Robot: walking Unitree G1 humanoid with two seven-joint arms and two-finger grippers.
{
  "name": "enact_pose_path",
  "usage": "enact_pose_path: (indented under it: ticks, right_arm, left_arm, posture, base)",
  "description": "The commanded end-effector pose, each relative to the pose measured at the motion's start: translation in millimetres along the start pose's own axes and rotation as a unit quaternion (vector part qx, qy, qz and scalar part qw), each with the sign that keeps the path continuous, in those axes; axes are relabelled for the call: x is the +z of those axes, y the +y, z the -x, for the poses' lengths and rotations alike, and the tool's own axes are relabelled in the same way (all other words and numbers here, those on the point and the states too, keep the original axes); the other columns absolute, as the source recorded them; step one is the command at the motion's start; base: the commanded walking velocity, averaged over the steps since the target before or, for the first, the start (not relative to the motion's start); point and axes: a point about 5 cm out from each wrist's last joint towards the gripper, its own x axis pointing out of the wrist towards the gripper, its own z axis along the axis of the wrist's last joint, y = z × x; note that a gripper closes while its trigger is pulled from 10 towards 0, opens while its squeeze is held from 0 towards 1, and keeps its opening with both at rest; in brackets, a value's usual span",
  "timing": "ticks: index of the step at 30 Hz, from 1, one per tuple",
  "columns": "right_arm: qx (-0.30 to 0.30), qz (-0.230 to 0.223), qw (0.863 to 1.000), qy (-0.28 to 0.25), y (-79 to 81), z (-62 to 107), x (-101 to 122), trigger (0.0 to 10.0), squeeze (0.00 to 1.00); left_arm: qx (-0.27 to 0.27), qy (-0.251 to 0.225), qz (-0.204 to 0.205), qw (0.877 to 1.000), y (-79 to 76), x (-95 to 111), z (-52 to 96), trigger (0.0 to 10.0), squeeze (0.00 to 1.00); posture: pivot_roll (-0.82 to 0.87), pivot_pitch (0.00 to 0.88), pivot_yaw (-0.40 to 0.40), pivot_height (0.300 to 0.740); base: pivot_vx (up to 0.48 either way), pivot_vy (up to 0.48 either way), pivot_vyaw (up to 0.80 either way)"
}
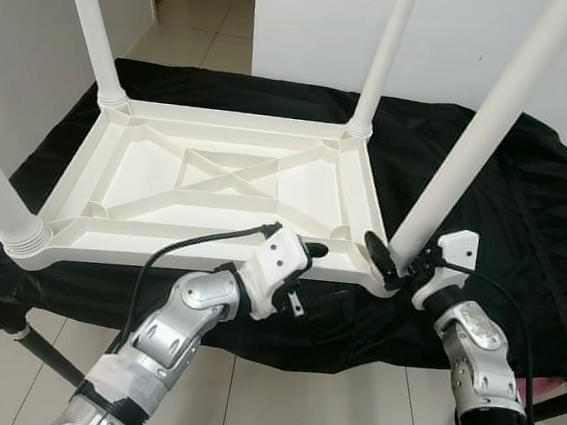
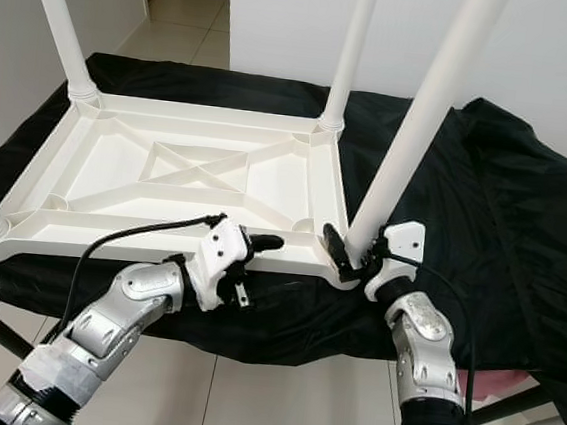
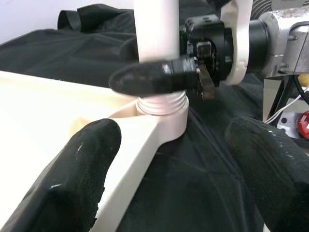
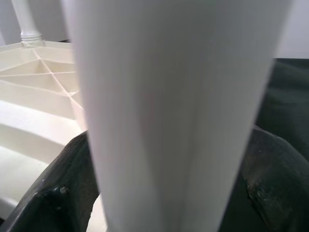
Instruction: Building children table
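A black cloth (image 1: 526,196) covers the counter across the middle of the frame. On it lies the white tabletop (image 1: 216,181), upside down, with four legs standing up at its corners. I think I am screwing in the last leg (image 1: 470,150), at lower right. My right claw (image 1: 399,266) pinches that leg near its base. My left claw (image 1: 304,260), spread apart, waits just beside the tabletop's near edge. Next I should twist the leg tight. I see no writing.

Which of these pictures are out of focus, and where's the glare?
Right wrist view: the table leg sits so close it blurs. Left wrist view: near fingers soft, with glossy highlights. Eye views: sharp, evenly lit; upturned white tabletop bright against the black cloth.
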Motion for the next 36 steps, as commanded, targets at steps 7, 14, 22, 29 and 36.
enact_pose_path:
  ticks: [7,14,22,29,36]
  right_arm:
    - [0.056,0.003,0.998,0.020,4.0,-5.8,-9,0.0,0.00]
    - [0.068,0.012,0.997,0.022,2.2,-11.1,-11,0.0,0.00]
    - [0.045,-0.011,0.999,0.023,6.9,-6.8,-15,10.0,0.00]
    - [0.003,-0.004,1.000,0.024,10.6,-7.8,-14,10.0,0.00]
    - [-0.068,-0.002,0.996,0.054,15.8,-7.8,-19,10.0,0.00]
  left_arm:
    - [-0.002,-0.002,-0.034,0.999,-0.3,2,-3.3,10.0,0.00]
    - [-0.007,-0.002,-0.040,0.999,-0.1,4,-4.8,10.0,0.00]
    - [-0.008,-0.002,-0.036,0.999,-4.2,1,-4.2,10.0,0.00]
    - [-0.007,-0.002,-0.042,0.999,-4.6,1,-4.3,10.0,0.00]
    - [-0.006,-0.003,-0.044,0.999,-5.6,0,-4.1,10.0,0.00]
  posture:
    - [-0.07,0.000,-0.002,0.740]
    - [-0.07,0.000,-0.003,0.740]
    - [-0.06,0.000,-0.012,0.740]
    - [-0.07,0.000,-0.014,0.740]
    - [-0.07,0.000,-0.013,0.740]
  base:
    - [0.000,0.000,0.00]
    - [0.000,0.000,0.00]
    - [0.000,0.000,0.00]
    - [0.000,0.000,0.00]
    - [0.000,0.000,0.00]
